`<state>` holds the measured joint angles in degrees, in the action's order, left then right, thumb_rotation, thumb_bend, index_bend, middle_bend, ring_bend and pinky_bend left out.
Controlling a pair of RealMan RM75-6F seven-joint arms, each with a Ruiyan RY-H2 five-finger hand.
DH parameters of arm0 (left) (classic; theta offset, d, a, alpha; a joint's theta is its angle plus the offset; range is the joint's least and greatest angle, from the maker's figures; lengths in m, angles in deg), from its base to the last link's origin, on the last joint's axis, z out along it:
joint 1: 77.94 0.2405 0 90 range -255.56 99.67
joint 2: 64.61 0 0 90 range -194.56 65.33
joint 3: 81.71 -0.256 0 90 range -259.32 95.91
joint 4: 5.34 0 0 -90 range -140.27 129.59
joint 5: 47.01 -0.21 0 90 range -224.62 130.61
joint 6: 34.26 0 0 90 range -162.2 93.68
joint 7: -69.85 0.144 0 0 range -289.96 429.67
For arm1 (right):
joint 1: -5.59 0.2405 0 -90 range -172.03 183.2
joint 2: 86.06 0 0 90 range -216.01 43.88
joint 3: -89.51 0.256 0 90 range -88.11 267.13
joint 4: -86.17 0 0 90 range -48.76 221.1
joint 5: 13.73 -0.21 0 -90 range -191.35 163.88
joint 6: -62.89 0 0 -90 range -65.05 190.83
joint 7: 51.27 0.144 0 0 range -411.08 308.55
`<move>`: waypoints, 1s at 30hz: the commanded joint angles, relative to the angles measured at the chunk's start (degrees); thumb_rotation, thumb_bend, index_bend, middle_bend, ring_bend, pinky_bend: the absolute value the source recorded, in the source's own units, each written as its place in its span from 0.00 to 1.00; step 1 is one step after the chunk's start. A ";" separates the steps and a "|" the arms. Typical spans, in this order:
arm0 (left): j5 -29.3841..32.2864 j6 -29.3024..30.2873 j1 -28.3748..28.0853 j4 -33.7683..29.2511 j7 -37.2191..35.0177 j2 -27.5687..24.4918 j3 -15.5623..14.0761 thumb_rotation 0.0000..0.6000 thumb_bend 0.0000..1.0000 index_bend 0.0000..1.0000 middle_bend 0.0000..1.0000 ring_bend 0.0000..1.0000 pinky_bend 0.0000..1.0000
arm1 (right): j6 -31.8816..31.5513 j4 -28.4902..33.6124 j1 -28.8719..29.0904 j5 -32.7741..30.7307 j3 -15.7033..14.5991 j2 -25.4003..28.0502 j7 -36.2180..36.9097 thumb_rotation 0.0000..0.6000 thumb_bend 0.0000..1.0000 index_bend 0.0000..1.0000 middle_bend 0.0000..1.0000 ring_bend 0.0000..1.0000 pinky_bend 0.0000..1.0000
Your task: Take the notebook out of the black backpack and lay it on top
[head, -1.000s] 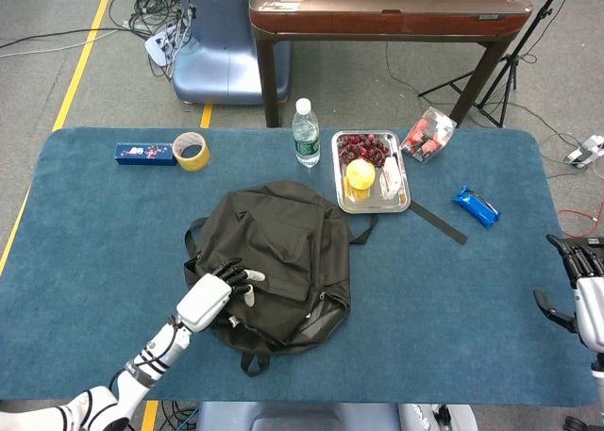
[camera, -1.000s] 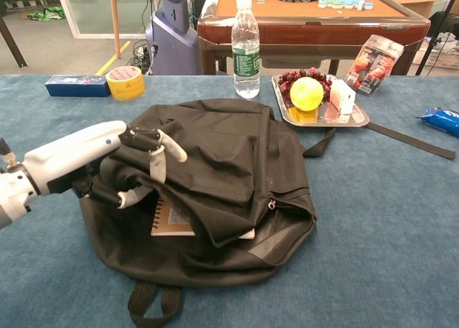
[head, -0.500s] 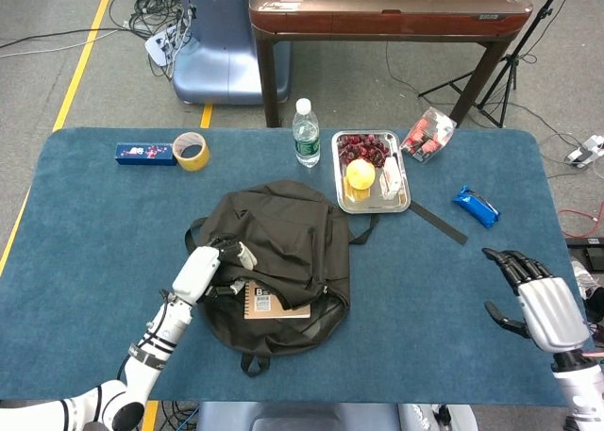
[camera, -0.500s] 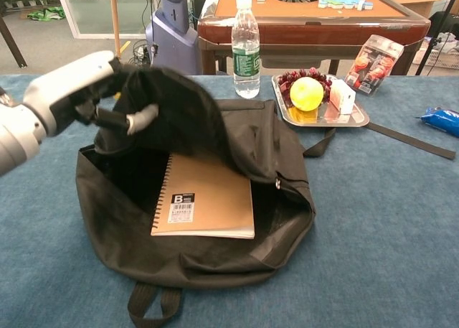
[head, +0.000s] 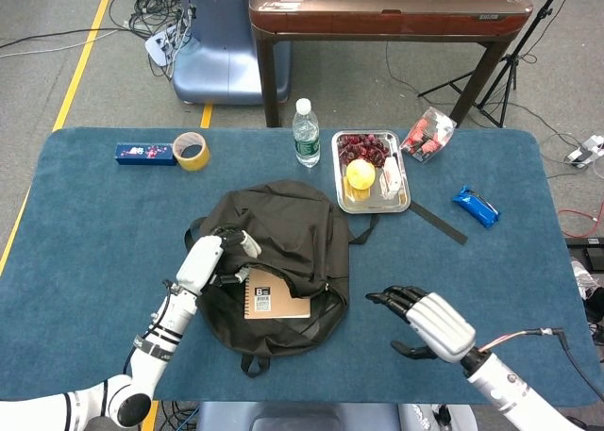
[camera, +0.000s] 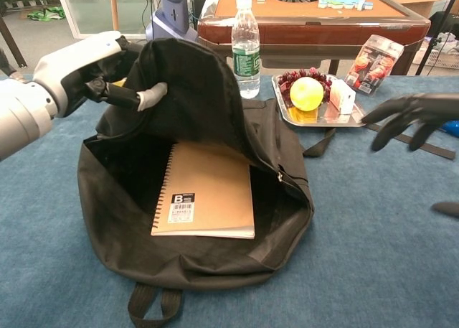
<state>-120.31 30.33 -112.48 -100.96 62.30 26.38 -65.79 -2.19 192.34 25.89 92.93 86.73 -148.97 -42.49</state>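
From the head view, the left hand [head: 206,258] is holding the black backpack [head: 283,225] flap up, exposing the notebook [head: 276,295] inside; the right hand [head: 427,320] is hovering empty, fingers spread, nearby.

At chest view, the notebook [camera: 204,192] is lying flat inside, so reaching in and gripping it seems next.

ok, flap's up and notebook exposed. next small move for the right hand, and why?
Probably reach the right hand left into the opening to the notebook. The left hand holds the flap of the black backpack up, the notebook lies bare inside, and the right hand hovers open beside the bag.

Notebook [camera: 204,191] inside backpack [camera: 215,263]
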 commanded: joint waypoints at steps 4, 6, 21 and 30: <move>1.43 -0.31 -1.01 0.01 1.18 0.57 0.94 1.00 0.69 0.73 0.46 0.34 0.15 | 4.64 0.19 4.05 1.06 -1.35 -4.30 2.20 1.00 0.28 0.17 0.27 0.20 0.30; 1.92 -0.34 -1.28 -0.21 1.61 0.71 1.19 1.00 0.69 0.73 0.46 0.34 0.15 | 6.06 -0.23 5.26 0.60 -1.22 -6.10 2.32 1.00 0.28 0.17 0.27 0.20 0.30; 4.36 0.50 -1.85 -1.31 2.59 0.80 2.32 1.00 0.69 0.73 0.46 0.34 0.15 | 14.28 -7.48 13.23 -7.25 3.91 -19.59 -3.41 1.00 0.28 0.19 0.28 0.20 0.30; 5.09 0.85 -1.91 -1.26 2.63 0.93 2.41 1.00 0.69 0.73 0.46 0.34 0.15 | 13.62 -15.16 15.19 -10.70 6.06 -27.55 -7.05 1.00 0.28 0.20 0.29 0.20 0.30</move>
<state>-115.26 31.18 -114.39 -102.23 64.95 27.30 -63.38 11.53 178.05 40.65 82.83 92.44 -175.64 -48.83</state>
